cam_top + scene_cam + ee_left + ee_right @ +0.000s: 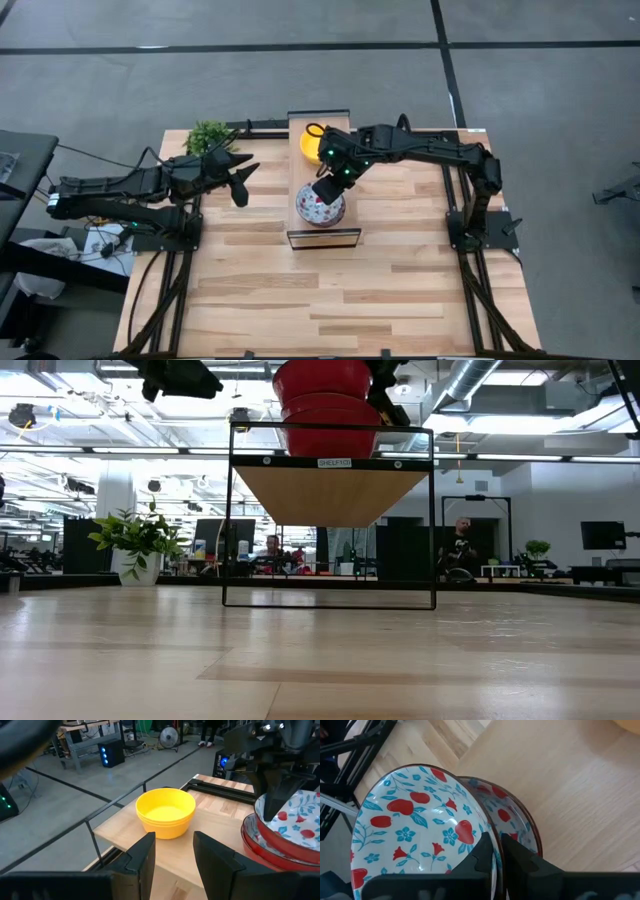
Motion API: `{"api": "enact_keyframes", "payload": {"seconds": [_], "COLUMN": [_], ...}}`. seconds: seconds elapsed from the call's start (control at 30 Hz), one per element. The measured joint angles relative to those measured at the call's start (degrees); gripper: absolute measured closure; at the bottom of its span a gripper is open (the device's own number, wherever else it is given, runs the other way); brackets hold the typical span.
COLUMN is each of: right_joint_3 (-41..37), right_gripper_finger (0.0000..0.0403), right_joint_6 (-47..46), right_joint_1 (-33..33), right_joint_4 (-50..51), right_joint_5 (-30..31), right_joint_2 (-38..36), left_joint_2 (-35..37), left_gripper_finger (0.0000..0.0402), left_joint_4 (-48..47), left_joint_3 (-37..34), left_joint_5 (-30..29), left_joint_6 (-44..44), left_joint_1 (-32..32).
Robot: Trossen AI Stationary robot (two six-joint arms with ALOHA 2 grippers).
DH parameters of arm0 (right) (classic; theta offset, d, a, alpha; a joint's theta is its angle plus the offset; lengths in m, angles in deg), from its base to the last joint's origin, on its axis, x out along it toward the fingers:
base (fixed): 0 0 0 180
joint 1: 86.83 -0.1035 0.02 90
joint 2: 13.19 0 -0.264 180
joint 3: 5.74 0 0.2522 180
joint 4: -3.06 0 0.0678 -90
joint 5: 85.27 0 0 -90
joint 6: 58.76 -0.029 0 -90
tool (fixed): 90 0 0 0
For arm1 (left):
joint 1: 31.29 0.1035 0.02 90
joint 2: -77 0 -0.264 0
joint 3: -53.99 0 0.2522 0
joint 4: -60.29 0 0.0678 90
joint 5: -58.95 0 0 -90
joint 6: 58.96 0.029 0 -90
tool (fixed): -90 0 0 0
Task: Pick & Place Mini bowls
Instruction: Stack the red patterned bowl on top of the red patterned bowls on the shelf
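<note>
I see my right claw (496, 851) pinched together on the rim of a floral bowl (420, 825), one finger inside and one outside. This bowl sits tilted on top of the other floral bowls (520, 822), and the stack stands on a small raised shelf (322, 238) in the middle of the tabletop (400, 290). From the low camera the stack shows red outsides above the shelf board.

On the same shelf, at its end toward the far tabletop edge, there is a stack of yellow bowls (166, 812); it is apart from the floral stack, and nothing touches it.

My left claw (172, 852) hangs in the air just beside the shelf, on the side of the potted plant (210, 135). Its fingers stand apart and hold nothing, and they point toward the yellow bowls.
</note>
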Motion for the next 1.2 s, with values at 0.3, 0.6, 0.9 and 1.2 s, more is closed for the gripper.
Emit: {"api": "enact_keyframes", "payload": {"seconds": [0.3,0.6,0.9,1.2], "right_joint_3": [-0.02,-0.02,-0.04,1.42], "right_gripper_finger": [0.0388,0.0347,0.0336,0.0335], "right_joint_6": [0.24,0.75,0.94,1.42], "right_joint_1": [-0.77,-1.02,-0.98,-0.21], "right_joint_4": [0.0,0.0,0.2,3.18], "right_joint_5": [1.24,1.1,1.09,1.03], "right_joint_2": [0.0,0.0,0.0,0.0], "left_joint_2": [0.0,0.0,-0.02,-0.04], "left_gripper_finger": [0.027,0.027,0.027,0.027], "left_joint_4": [0.0,0.23,0.69,0.83], "left_joint_3": [0.0,0.04,0.07,0.07], "left_joint_5": [0.0,0.0,0.0,0.0], "left_joint_6": [0.02,0.02,0.01,0.02], "left_joint_1": [0.0,0.0,0.0,0.0]}}
